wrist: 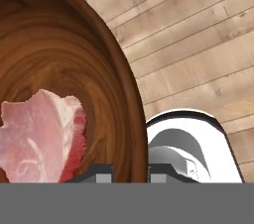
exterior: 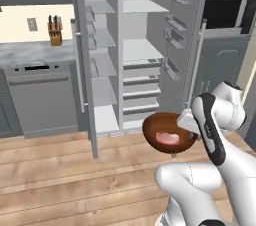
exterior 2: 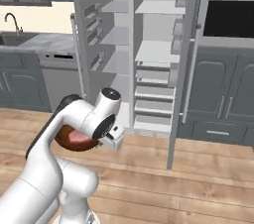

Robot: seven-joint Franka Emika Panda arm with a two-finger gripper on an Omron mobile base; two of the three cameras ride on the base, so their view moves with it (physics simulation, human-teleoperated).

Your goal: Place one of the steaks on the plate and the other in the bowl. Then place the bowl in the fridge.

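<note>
In the bowl [exterior: 169, 132], one steak [exterior: 167, 138].

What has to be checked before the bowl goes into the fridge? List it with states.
1. Steak lies in the bowl: ok.
2. Gripper pinches the bowl's rim, one finger on each side: ok.
3. Bowl held off the floor, in front of the fridge: ok.
4. Fridge doors open, shelves exposed: ok.
5. Bowl level enough to keep the steak in: it looks tilted; cannot tell.
6. Bowl fits on a shelf: cannot tell.
</note>
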